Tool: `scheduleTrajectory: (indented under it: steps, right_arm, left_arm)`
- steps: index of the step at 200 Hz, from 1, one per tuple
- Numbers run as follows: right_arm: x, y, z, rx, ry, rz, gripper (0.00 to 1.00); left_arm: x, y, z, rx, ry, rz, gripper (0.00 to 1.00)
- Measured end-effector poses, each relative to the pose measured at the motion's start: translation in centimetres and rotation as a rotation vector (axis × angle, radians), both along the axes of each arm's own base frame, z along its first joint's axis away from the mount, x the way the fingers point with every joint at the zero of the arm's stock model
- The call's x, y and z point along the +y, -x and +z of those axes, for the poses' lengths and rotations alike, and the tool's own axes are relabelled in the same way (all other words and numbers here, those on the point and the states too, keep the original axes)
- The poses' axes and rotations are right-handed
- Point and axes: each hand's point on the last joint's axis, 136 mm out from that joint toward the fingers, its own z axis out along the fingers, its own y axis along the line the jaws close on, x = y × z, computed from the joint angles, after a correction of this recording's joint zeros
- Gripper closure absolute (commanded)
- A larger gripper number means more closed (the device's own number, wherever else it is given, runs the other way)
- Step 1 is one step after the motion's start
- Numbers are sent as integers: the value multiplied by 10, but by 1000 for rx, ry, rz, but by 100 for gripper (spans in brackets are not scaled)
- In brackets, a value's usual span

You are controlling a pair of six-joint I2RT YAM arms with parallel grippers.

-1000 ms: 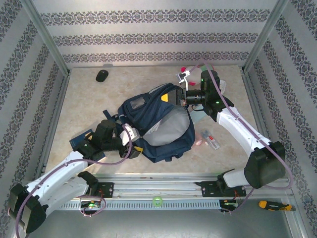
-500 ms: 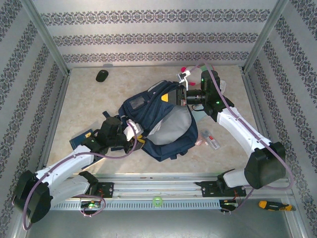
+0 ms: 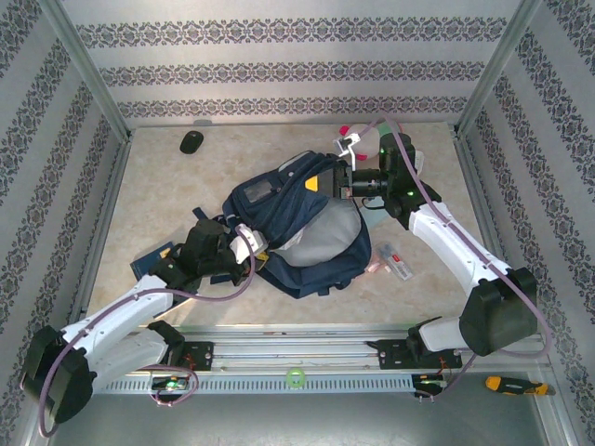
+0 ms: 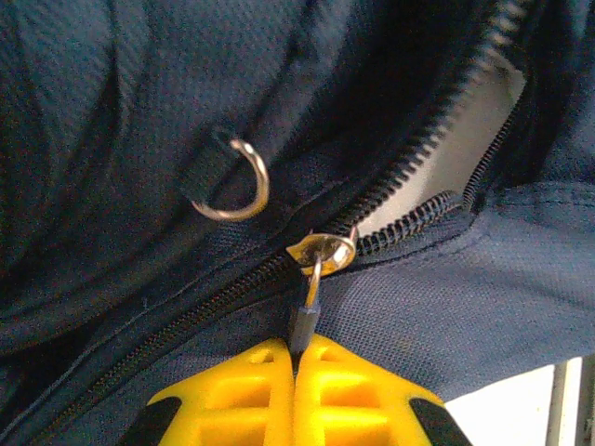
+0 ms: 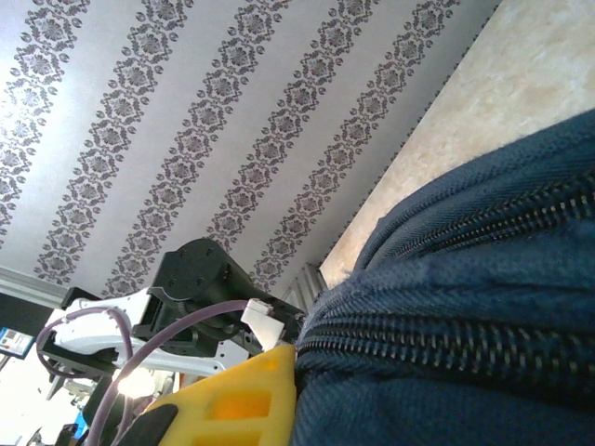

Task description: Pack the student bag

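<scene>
The student bag (image 3: 297, 228) stretches from our left gripper (image 4: 296, 346), pinching its zipper pull (image 4: 303, 321) at the fingertips, to our right gripper (image 3: 345, 185), clamped on its rim. A skewed tug, we judge, could slip that thin pull free.

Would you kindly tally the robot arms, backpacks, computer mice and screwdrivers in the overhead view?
Robot arms: 2
Student bag: 1
Computer mouse: 1
Screwdriver: 1
Total: 5
</scene>
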Motion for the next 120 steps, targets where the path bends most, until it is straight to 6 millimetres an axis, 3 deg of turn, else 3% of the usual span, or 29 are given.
scheduleTrajectory:
  steps: [54, 120]
  right_arm:
    - [-1, 2, 0, 5, 5, 1, 100]
    - [-3, 9, 11, -24, -2, 4, 100]
  left_arm:
    - [17, -3, -7, -30, -90, 55, 100]
    - [68, -41, -45, 40, -339, 307, 100]
